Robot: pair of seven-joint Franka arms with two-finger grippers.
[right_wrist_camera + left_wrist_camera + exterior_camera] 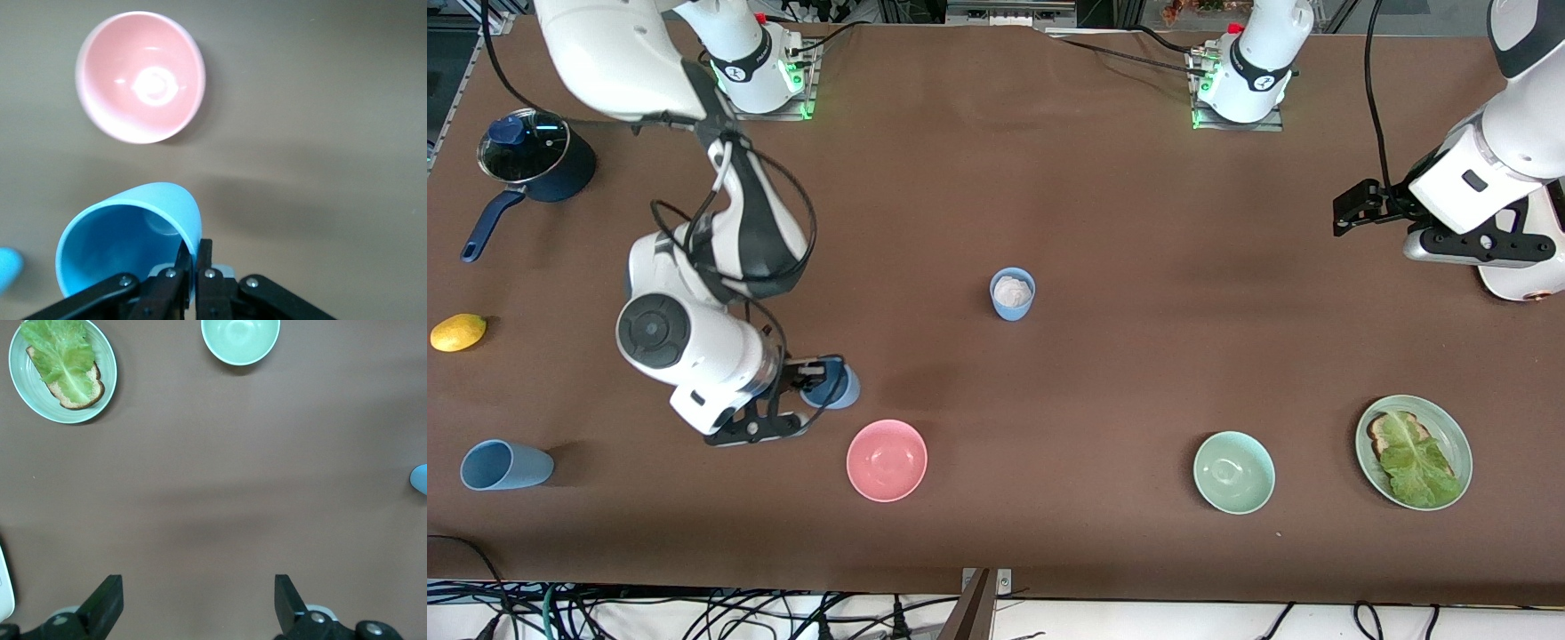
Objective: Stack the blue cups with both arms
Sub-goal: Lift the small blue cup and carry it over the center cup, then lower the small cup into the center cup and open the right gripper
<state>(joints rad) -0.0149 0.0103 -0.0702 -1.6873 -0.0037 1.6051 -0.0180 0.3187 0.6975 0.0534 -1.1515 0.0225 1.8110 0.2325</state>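
Three light-blue cups show. One cup (838, 385) (127, 247) is tilted, with its wall pinched at the rim by my right gripper (811, 378) (195, 257), which is shut on it, one finger inside and one outside. A second cup (1012, 293), upright with something white inside, stands mid-table. The third cup (505, 465) lies on its side at the right arm's end, near the front camera. My left gripper (1347, 212) (199, 607) waits open over bare table at the left arm's end, holding nothing.
A pink bowl (887, 460) (140, 77) sits close to the held cup, nearer the front camera. A pale green bowl (1233, 472) (240, 340) and a plate (1458, 436) (109, 367) with toast and lettuce lie toward the left arm's end. A navy saucepan (538, 160) and a lemon (458, 332) lie at the right arm's end.
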